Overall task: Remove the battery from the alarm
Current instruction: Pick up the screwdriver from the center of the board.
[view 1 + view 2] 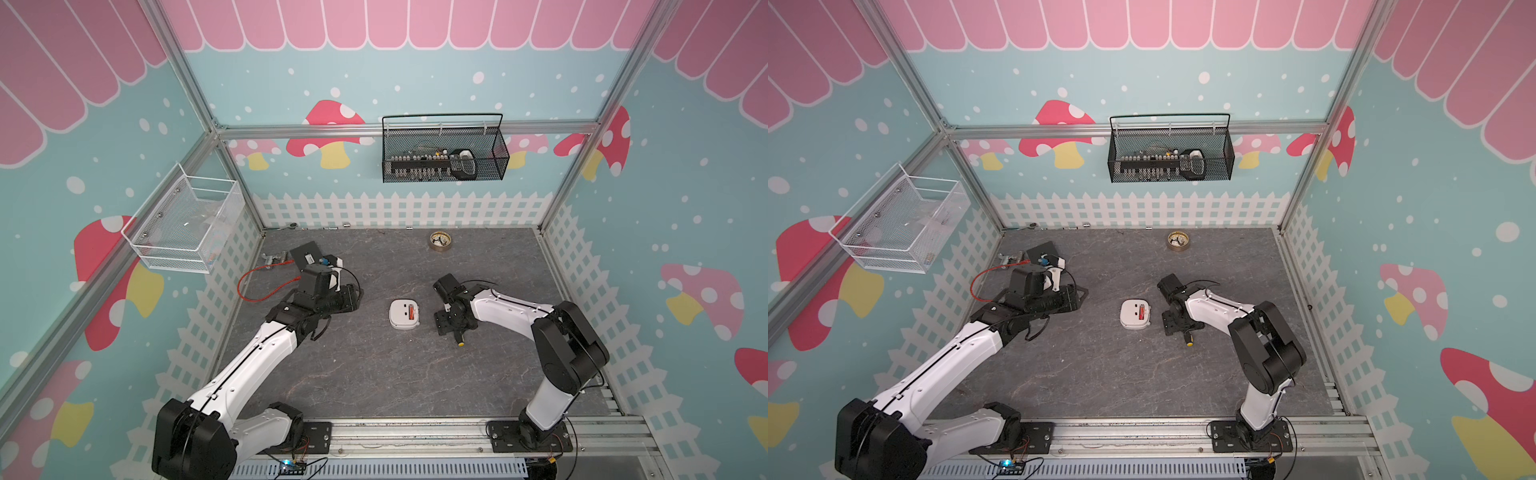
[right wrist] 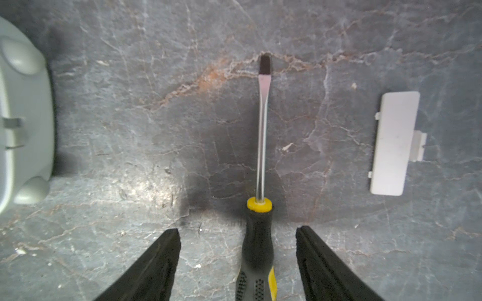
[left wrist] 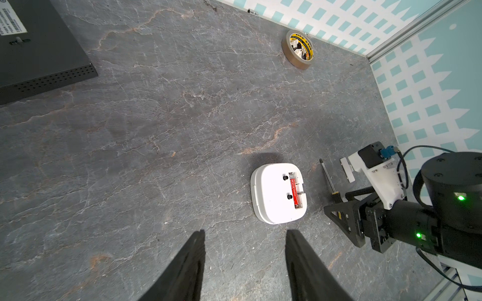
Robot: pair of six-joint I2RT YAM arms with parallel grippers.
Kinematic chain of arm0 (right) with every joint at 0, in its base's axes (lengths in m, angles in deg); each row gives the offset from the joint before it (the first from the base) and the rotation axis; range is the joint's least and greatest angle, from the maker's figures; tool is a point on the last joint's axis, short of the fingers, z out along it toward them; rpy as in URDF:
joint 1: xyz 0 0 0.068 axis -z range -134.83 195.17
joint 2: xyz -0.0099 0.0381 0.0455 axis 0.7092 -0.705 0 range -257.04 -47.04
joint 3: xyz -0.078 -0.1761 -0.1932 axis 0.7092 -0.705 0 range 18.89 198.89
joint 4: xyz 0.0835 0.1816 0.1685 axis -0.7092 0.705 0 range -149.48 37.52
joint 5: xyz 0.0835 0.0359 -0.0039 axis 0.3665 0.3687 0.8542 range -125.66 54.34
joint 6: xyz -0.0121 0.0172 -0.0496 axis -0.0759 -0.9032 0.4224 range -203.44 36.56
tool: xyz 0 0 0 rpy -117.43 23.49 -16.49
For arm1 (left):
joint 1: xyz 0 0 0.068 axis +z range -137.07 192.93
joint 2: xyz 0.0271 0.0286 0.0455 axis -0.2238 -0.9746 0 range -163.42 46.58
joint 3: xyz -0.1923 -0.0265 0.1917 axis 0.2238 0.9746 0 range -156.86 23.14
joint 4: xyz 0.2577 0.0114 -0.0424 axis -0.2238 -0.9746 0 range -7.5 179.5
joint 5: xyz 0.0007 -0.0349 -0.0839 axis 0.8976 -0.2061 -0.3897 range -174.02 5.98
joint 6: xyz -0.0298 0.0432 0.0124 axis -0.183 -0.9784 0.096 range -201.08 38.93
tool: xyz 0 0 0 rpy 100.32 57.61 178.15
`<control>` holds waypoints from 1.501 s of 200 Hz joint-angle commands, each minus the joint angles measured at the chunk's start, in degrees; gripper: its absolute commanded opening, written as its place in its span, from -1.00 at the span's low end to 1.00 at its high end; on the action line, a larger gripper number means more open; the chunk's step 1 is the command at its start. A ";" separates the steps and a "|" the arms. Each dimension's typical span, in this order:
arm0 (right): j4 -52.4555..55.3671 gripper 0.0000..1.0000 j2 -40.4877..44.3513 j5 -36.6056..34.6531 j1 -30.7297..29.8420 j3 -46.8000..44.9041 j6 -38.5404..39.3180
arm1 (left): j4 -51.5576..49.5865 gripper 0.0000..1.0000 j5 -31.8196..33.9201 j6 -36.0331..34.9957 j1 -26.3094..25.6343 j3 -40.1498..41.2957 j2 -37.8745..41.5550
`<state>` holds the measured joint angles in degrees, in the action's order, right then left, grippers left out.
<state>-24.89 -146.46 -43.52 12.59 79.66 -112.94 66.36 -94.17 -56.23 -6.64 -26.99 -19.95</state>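
Top views overlook the whole table [image 1: 374,374]; both wrist views, low, share the alarm [image 3: 277,194].

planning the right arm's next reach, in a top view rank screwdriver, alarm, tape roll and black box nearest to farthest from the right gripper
From the right gripper:
1. screwdriver, directly under it
2. alarm, beside it, toward the table's middle
3. tape roll, by the back wall
4. black box, far back on the left arm's side

Nothing is readable: the print on the black box label [image 3: 10,20], the tape roll [image 3: 299,49] and the battery [image 3: 294,191] is too blurred
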 commanded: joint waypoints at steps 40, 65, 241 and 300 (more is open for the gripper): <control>-0.22 0.49 1.29 1.18 0.41 -3.02 0.54 | 0.80 0.06 -0.59 -0.68 0.24 0.36 -0.62; -0.46 0.47 1.12 1.20 0.68 -3.46 0.63 | 0.81 0.06 -0.65 -0.68 0.24 0.38 -0.63; -0.73 -0.39 1.50 2.33 2.01 -4.13 1.11 | 0.89 0.06 -1.29 -0.80 0.24 0.13 -1.24; -0.66 -0.79 3.17 2.66 2.13 -4.04 1.20 | 0.93 0.06 -1.32 -0.67 0.11 0.21 -1.09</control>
<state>-26.53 -145.60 -40.92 14.43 76.53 -112.00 66.65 -94.78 -56.23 -6.64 -26.99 -20.84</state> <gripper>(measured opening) 0.215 0.528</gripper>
